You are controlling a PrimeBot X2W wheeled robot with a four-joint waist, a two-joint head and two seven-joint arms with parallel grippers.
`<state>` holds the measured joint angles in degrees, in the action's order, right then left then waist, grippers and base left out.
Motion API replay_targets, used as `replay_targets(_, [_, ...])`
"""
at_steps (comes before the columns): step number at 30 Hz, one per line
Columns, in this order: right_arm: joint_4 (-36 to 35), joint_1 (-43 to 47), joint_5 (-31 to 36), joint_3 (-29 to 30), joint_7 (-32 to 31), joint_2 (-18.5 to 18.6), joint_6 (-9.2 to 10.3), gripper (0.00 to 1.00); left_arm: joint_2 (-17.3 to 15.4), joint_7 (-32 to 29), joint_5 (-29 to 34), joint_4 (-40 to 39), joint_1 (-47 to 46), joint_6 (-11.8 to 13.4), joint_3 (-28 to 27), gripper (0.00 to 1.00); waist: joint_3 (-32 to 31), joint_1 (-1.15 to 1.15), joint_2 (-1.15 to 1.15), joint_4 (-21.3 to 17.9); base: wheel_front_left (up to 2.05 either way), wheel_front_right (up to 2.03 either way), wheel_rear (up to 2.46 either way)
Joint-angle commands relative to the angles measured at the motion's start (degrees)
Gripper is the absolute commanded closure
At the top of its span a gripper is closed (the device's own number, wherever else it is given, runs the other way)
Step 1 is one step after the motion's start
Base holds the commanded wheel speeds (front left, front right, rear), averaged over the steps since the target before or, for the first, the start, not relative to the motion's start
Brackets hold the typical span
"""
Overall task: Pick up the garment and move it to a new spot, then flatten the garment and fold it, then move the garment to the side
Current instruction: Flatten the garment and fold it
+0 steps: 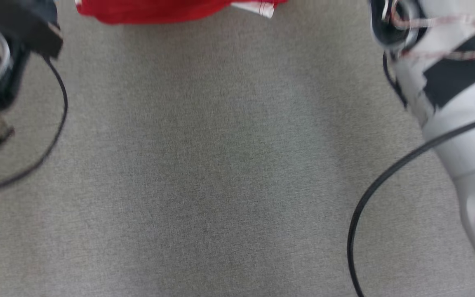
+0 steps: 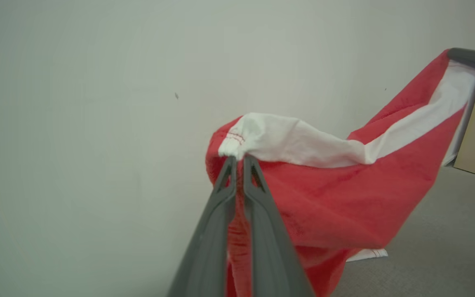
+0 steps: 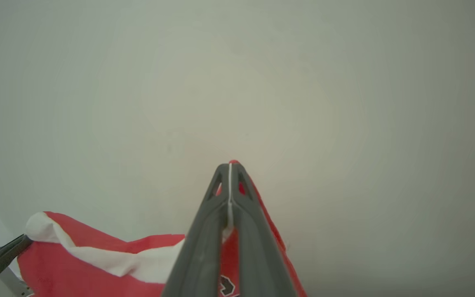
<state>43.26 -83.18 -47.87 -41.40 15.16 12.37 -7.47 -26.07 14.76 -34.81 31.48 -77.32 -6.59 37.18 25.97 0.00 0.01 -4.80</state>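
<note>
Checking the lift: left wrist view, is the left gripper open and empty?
No, the left gripper is shut on the red-and-white garment, pinching its white band.

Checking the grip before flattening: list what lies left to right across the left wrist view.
Pale wall → left gripper, shut → red and white garment, slung between both grippers → right gripper, pinching its far corner.
</note>
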Motion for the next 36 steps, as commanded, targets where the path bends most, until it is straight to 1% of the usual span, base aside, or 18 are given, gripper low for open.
replay_targets(1, [-0.91, 2.49, 0.2, -0.43, 0.12, 0.51, -0.04, 1.0, -0.43, 0.39, -0.4, -1.69, 3.0, 0.6, -0.92, 1.0, -1.76, 0.0, -0.01, -0.23, 0.0, 0.0, 0.0])
replay_targets(5, [-6.13, 10.28, 0.68, 0.34, 0.13, 1.99, -0.05, 1.0, -1.11, 0.41, -0.54, -9.16, 13.1, 2.98, -4.68, 1.0, -4.45, 0.0, -0.01, -0.23, 0.0, 0.0, 0.0])
replay_targets(8, [-9.9, 16.72, 1.2, 0.42, 0.13, 3.33, -0.05, 1.0, -0.91, 0.42, -0.79, -14.29, 20.84, 4.4, -6.55, 1.0, -6.32, 0.0, -0.01, -0.08, 0.0, 0.0, 0.0])
replay_targets(11, [-13.22, 22.87, 1.54, 0.67, 0.13, 3.93, -0.05, 1.0, -1.03, 0.42, -0.66, -18.43, 27.77, 5.79, -7.94, 1.0, -8.04, 0.0, -0.01, -0.08, 0.0, 0.0, 0.0])
replay_targets(17, [-18.96, 34.14, 3.27, 2.64, 0.13, 5.41, -0.05, 1.0, -0.04, 0.43, -0.73, -25.46, 40.83, 8.34, -10.65, 1.0, -10.96, 0.0, -0.01, -0.06, 0.0, 0.0, 0.0])
replay_targets(19, [-20.54, 37.76, 4.1, 3.39, 0.13, 5.81, -0.05, 1.0, 0.96, 0.43, -1.04, -27.07, 44.79, 9.06, -11.93, 1.0, -11.92, 0.0, -0.01, 0.1, 0.0, 0.0, 0.0])
replay_targets(20, [-21.28, 39.58, 4.47, 3.56, 0.13, 6.08, -0.05, 1.0, 1.44, 0.43, -1.03, -27.71, 46.8, 9.21, -12.34, 1.0, -12.35, 0.0, -0.01, 0.19, 0.0, 0.0, 0.0])
replay_targets(21, [-21.28, 39.58, 4.47, 3.56, 0.13, 6.08, -0.05, 1.0, 1.44, 0.43, -1.03, -27.71, 46.8, 9.21, -12.34, 1.0, -12.35, 0.0, -0.01, 0.19, 0.0, 0.0, 0.0])
replay_targets(22, [-22.78, 43.28, 4.64, 4.09, 0.13, 6.59, -0.05, 1.0, 2.58, 0.43, -0.63, -28.7, 50.69, 9.26, -13.07, 1.0, -13.27, 0.0, -0.01, 0.39, 0.0, 0.0, 0.0])
replay_targets(23, [-23.33, 45.2, 4.78, 4.19, 0.13, 6.78, -0.05, 1.0, 3.1, 0.42, -0.38, -28.78, 52.51, 9.24, -13.33, 1.0, -13.8, 0.0, -0.01, 0.54, 0.0, 0.0, 0.0])
replay_targets(29, [-26.8, 54.61, 5.52, 5.75, 0.14, 7.91, -0.05, 1.0, 6.32, 0.43, 1.43, -29.13, 60.87, 8.85, -15.47, 1.0, -16.09, 0.0, -0.01, 1.3, 0.0, 0.0, 0.0])
replay_targets(32, [-28.72, 59.74, 5.43, 6.85, 0.14, 8.16, -0.05, 1.0, 8.3, 0.42, 2.92, -28.6, 64.49, 8.19, -16.05, 1.0, -18.03, 0.0, -0.01, 2.35, 0.0, 0.0, 0.0])
replay_targets(34, [-29.85, 63.1, 6.56, 7.36, 0.14, 8.82, -0.04, 1.0, 9.73, 0.43, 3.35, -28.21, 67.04, 7.6, -16.61, 1.0, -19.39, 0.0, -0.01, 3.05, 0.0, 0.0, 0.0])
replay_targets(36, [-30.58, 66.29, 7.11, 8.33, 0.14, 8.7, -0.05, 1.0, 10.61, 0.43, 4.45, -27.62, 69.25, 7.15, -16.98, 1.0, -20.31, 0.0, -0.01, 3.67, 0.0, 0.0, 0.0])
